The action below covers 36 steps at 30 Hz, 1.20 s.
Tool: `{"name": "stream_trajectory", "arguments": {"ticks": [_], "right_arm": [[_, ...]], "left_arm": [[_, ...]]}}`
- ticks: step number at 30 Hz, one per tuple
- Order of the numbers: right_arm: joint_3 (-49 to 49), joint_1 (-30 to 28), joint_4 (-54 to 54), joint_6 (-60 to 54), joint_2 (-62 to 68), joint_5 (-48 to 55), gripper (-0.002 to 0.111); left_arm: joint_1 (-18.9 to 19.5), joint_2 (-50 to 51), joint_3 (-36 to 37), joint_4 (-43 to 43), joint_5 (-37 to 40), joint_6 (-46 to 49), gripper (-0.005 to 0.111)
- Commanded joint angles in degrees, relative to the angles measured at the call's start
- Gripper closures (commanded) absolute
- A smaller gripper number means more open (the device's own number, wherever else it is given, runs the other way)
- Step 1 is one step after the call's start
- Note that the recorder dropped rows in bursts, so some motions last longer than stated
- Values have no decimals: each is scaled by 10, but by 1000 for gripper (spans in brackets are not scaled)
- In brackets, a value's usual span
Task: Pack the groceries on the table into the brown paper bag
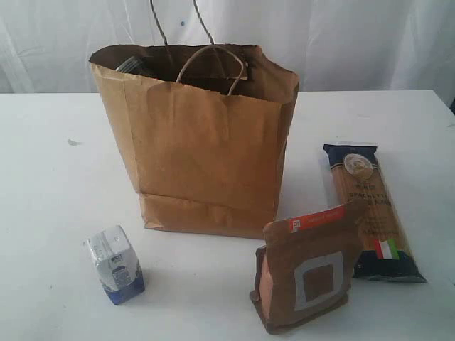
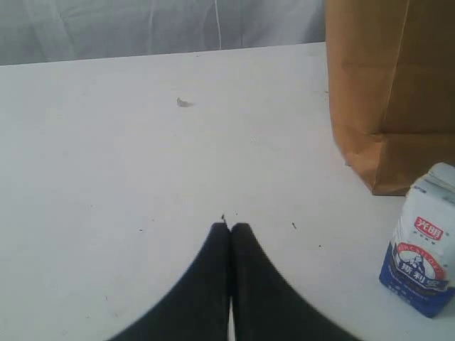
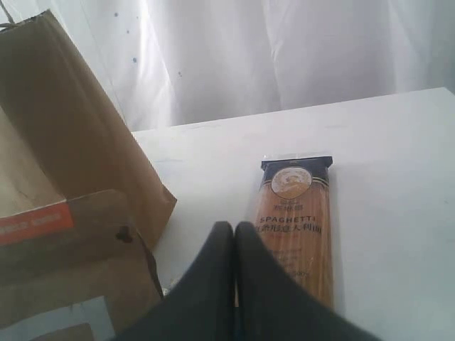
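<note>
Paper bag (image 1: 206, 163) upright on surface (image 1: 57, 199); carton (image 1: 115, 264) + pouch (image 1: 307, 273) near bag's base, spaghetti pkt (image 1: 366, 206) beside bag. L jaws, R jaws pressed together, empty.

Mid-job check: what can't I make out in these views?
Bag contents: exterior view, the front wall of the brown paper bag hides them; only a dark edge shows at the rim.
Spaghetti packet: right wrist view, near end hidden behind the shut right gripper.
Brown pouch: right wrist view, cut off by the picture's edge.
Carton: left wrist view, cut off by the edge.
</note>
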Motion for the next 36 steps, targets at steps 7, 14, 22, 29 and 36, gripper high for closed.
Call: {"name": "stream_trajectory", "arguments": {"ticks": [7,14,22,29,36], "right_arm": [[2,-3,0,2,-4,-4,108],[2,-3,6,18,-4,-48,108],[2,-3,6,55,-4,-213,108],[-26,-3,-24,152,-4,-209,108],[-200,40,-36,-25,16,101,108]], "left_arm": [[2,-3,2,-2,-2,2,107],[2,-3,2,-2,-2,2,107],[2,-3,2,-2,-2,2,107],[2,-3,2,-2,-2,2,107],[2,-3,2,-2,-2,2,107]]}}
